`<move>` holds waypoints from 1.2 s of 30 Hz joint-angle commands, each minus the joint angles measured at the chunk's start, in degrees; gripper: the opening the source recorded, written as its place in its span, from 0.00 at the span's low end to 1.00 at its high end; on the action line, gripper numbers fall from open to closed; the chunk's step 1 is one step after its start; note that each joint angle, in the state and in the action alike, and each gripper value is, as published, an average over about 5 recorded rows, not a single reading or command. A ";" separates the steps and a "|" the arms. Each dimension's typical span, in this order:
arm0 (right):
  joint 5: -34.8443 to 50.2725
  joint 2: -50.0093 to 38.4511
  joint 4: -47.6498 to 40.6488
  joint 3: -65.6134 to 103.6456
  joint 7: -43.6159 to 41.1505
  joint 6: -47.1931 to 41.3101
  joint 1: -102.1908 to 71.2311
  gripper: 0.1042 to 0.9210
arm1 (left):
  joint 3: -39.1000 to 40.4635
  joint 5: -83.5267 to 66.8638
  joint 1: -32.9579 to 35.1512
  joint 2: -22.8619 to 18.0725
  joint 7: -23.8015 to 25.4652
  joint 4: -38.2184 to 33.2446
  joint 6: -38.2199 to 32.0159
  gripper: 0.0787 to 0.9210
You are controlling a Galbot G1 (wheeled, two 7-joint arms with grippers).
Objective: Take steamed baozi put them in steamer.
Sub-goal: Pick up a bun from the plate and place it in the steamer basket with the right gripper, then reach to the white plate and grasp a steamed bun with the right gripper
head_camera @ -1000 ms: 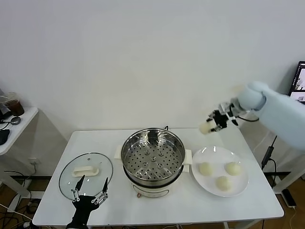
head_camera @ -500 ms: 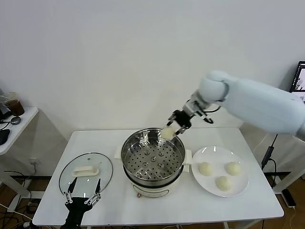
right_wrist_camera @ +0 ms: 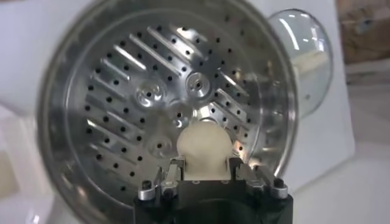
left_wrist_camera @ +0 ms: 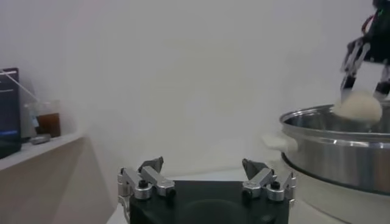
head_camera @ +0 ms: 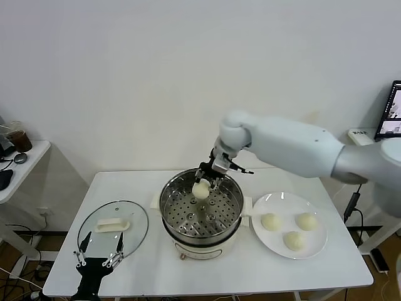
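A bun [head_camera: 200, 189] sits gripped between the right gripper's [head_camera: 205, 182] fingers, just above the steamer's [head_camera: 201, 209] holed tray. Three more buns [head_camera: 291, 230] lie on the plate [head_camera: 321, 241], well apart from those fingers. The left gripper [head_camera: 99, 258] hangs spread wide and empty by the glass lid [head_camera: 113, 229].

A smooth pale blue-white shell is seen on the right arm [head_camera: 294, 147]; black, silver-screwed fingers are fitted to both grippers.

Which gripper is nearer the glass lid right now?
Left. The left gripper hovers open at the glass lid's near edge, by the table's front. The right gripper is over the steamer, holding a baozi, well away from the lid.
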 commanded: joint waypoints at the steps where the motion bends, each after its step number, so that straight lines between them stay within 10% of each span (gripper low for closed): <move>1: -8.77 3.82 -5.43 0.52 1.34 5.64 -2.77 0.46 | -0.43 -0.01 0.08 -0.05 -0.01 -0.16 -0.04 0.88; 19: -5.86 3.39 -6.55 3.57 1.99 5.53 -1.77 0.86 | -0.76 0.12 -0.20 0.00 -0.12 -0.76 -0.12 0.88; 28: 26.07 -14.54 18.02 -5.50 -6.21 -36.89 16.06 0.88 | -1.11 -0.43 -1.01 1.73 -0.02 -1.16 0.19 0.88; 36: 24.94 -32.82 29.57 -8.98 -9.08 -56.52 20.54 0.88 | -0.82 -0.80 -2.34 3.04 0.22 -0.52 0.23 0.88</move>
